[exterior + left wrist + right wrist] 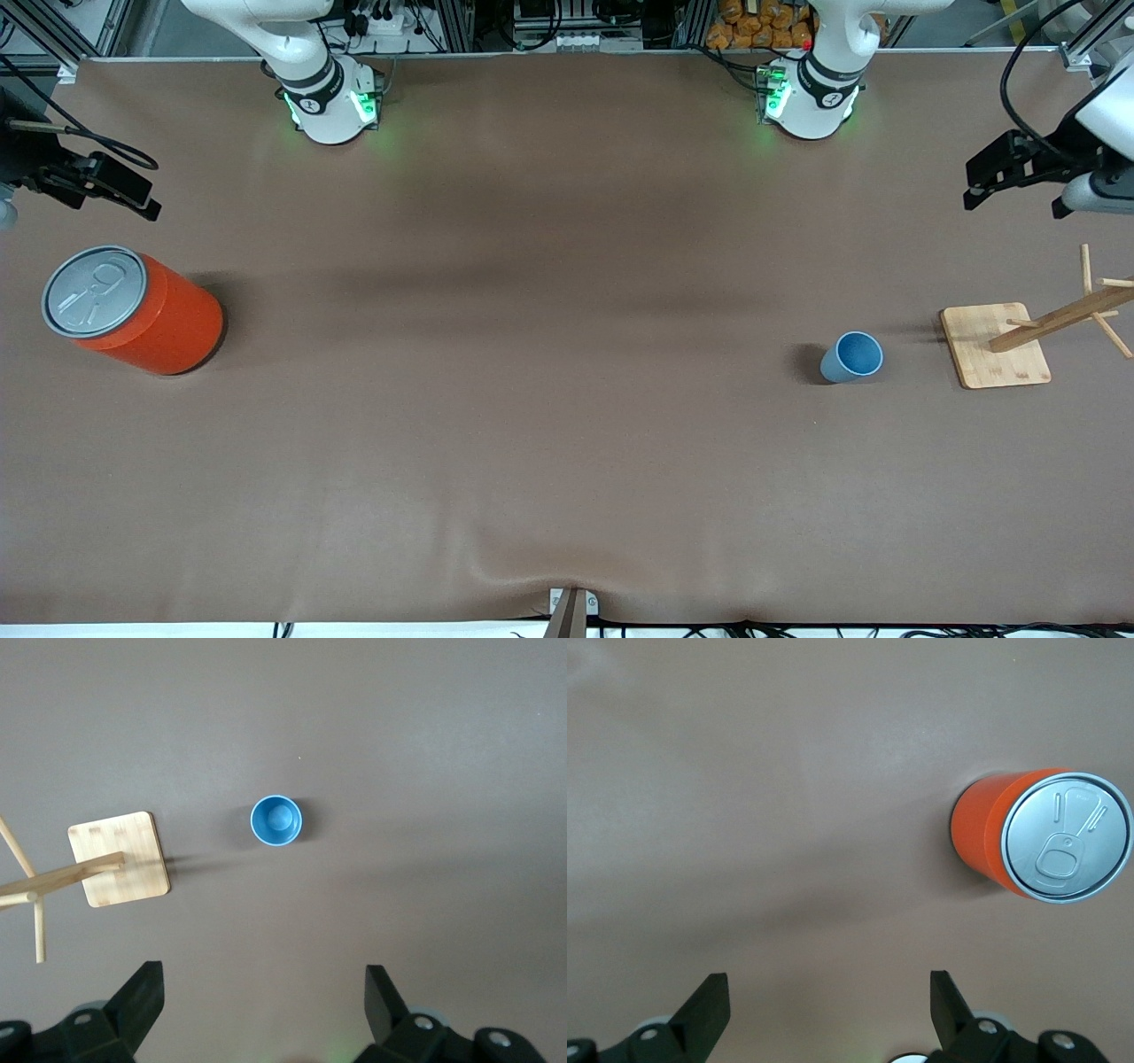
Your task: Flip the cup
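The small light-blue cup (852, 357) stands upright, mouth up, with its darker blue inside showing. It is on the brown table toward the left arm's end, beside a wooden rack. It also shows in the left wrist view (276, 820). My left gripper (1015, 202) hangs high over the table's left-arm end, open and empty (264, 992), apart from the cup. My right gripper (93, 193) hangs high over the right arm's end, open and empty (830, 997).
A large orange can (133, 310) with a grey pull-tab lid stands at the right arm's end and shows in the right wrist view (1041, 837). A wooden peg rack on a square base (997, 344) stands beside the cup and shows in the left wrist view (120, 858).
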Motion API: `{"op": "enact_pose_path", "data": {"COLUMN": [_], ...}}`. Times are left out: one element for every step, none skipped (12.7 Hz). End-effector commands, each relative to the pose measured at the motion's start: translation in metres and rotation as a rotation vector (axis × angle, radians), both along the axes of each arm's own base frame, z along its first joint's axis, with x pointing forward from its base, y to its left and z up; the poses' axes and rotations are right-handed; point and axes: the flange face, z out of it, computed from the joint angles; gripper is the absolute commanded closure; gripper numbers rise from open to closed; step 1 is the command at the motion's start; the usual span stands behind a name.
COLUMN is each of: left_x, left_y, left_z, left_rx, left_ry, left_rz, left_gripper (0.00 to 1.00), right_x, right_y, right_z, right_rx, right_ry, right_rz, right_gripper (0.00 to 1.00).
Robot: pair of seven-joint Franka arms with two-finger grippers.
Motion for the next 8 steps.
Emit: {"op": "enact_pose_path", "data": {"left_x": [-0.002, -0.001, -0.001, -0.001, 0.007, 0.011, 0.011, 0.012], "left_y": [0.002, -0.002, -0.005, -0.005, -0.005, -0.005, -0.001, 0.007], "left_z": [0.004, 0.002, -0.008, -0.017, -0.028, -0.035, -0.038, -0.039], "left_rx": [-0.002, -0.014, -0.006, -0.004, -0.004, -0.005, -0.006, -0.007], "left_ry": [0.029, 0.035, 0.059, 0.089, 0.111, 0.122, 0.128, 0.127], "left_rz": [0.006, 0.005, 0.003, 0.006, 0.009, 0.009, 0.018, 0.033], "left_gripper": [0.00, 0.00, 0.00, 0.00, 0.00, 0.00, 0.00, 0.00], "right_x": [-0.006, -0.006, -0.007, -0.007, -0.007, -0.008, -0.007, -0.007], "right_y": [0.002, 0.002, 0.002, 0.001, 0.001, 0.002, 0.001, 0.001], "right_z": [0.001, 0.001, 0.002, 0.001, 0.001, 0.001, 0.001, 0.001], "right_rx": [-0.009, -0.009, -0.010, -0.010, -0.010, -0.010, -0.010, -0.010], "right_ry": [-0.002, -0.003, -0.003, -0.002, 0.000, 0.003, 0.003, 0.003], "right_rz": [0.034, 0.076, 0.101, 0.101, 0.101, 0.104, 0.101, 0.103], "right_gripper": [0.00, 0.00, 0.00, 0.00, 0.00, 0.00, 0.00, 0.00]}}
